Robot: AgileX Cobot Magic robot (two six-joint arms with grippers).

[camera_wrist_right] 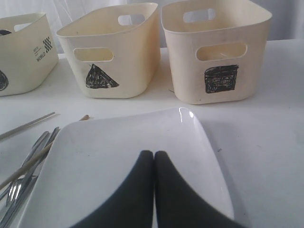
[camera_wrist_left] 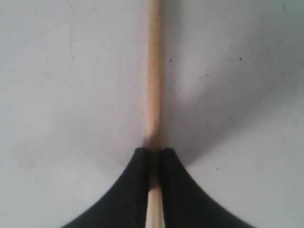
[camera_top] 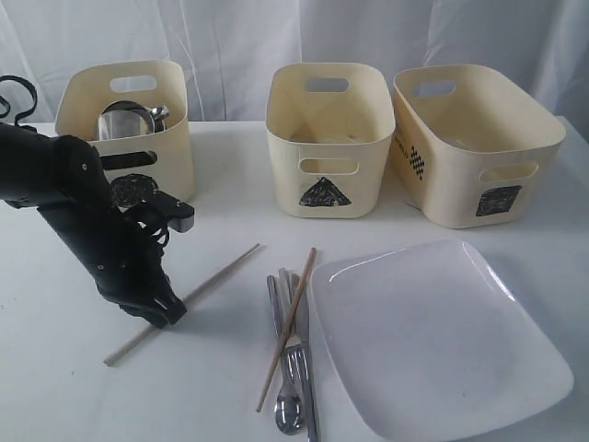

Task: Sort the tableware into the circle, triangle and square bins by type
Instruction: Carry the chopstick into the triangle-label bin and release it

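One wooden chopstick (camera_top: 225,270) lies slanted on the white table, and my left gripper (camera_top: 166,318) is down on it at mid-length. In the left wrist view the black fingers (camera_wrist_left: 137,185) are shut on this chopstick (camera_wrist_left: 153,85). The second chopstick (camera_top: 287,327) lies across the steel fork, spoon and knife (camera_top: 296,368) beside the large white square plate (camera_top: 433,341). My right gripper (camera_wrist_right: 153,154) is shut with nothing in it and is held up short of the plate (camera_wrist_right: 118,147), pointing across it; the exterior view does not show it.
Three cream bins stand in a row at the back: the circle bin (camera_top: 175,157) on the left with steel ware (camera_top: 124,120) inside, the triangle bin (camera_top: 359,184) in the middle, the wider square bin (camera_top: 451,184) on the right.
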